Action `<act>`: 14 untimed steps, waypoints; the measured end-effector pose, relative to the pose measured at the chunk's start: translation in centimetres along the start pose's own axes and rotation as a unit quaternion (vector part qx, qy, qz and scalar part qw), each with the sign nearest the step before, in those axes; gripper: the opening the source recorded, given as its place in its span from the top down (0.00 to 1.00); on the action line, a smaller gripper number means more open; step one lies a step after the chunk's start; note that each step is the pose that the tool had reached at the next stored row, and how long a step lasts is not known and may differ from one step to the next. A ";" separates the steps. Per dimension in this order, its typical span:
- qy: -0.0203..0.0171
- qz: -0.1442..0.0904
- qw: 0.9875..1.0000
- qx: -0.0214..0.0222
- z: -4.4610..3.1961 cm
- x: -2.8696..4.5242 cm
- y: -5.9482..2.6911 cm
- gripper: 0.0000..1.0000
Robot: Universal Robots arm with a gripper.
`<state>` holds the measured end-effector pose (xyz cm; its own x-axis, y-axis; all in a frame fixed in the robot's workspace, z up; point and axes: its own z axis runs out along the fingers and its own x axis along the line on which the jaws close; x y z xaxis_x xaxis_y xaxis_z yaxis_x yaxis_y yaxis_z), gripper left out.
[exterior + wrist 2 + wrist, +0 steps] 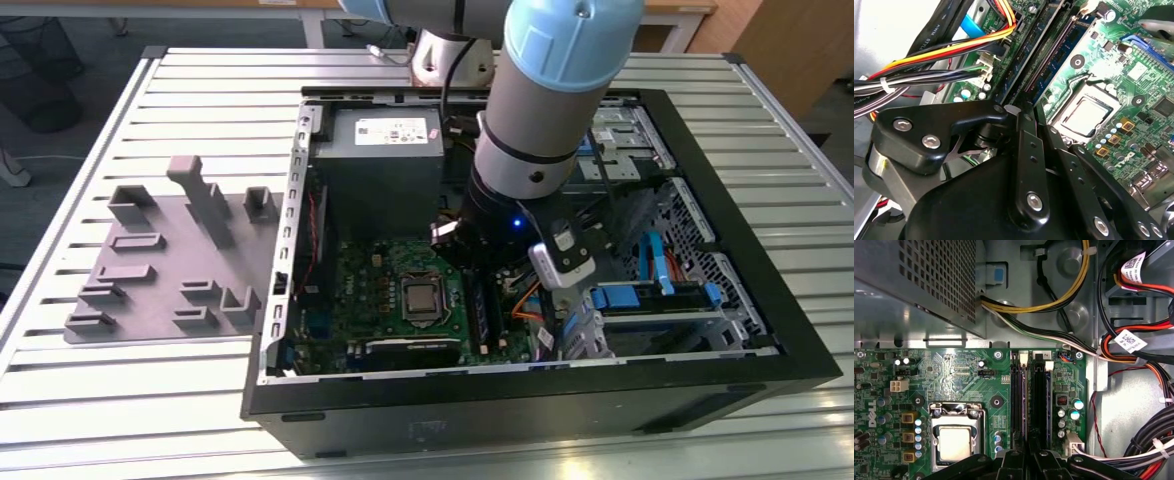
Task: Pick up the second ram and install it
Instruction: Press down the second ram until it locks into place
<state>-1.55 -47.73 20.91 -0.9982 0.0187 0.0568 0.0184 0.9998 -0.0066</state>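
Observation:
My gripper (471,268) reaches down into the open computer case, over the memory slots of the green motherboard (358,290). The second ram (1025,400) is a thin blue stick seen edge-on, standing along a black slot beside the processor socket (954,442). In both wrist views the fingers are closed together at the near end of that stick; the gripper (1028,456) is shut on it. The second wrist view shows the stick's blue face (1050,70) running away from the gripper (1019,107). How deep the stick sits in the slot is hidden.
The grey power supply (380,150) sits just behind the slots. Cable bundles (1134,355) and the drive bay with blue clips (654,295) crowd the exterior view's right. A grey fixture plate (167,260) lies on the slatted table outside the case.

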 end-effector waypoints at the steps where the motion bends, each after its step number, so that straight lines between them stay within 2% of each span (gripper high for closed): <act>1: 0.000 0.000 1.000 0.000 0.01 0.00 0.00 0.86; 12: 0.000 0.000 1.000 0.000 0.04 -0.01 0.00 0.85; 13: 0.000 0.000 1.000 0.000 0.05 -0.01 0.00 0.79; 14: 0.000 0.000 1.000 0.000 0.05 -0.01 0.00 0.79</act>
<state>-1.55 -47.73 20.86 -0.9982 0.0187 0.0567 0.0184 0.9998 -0.0065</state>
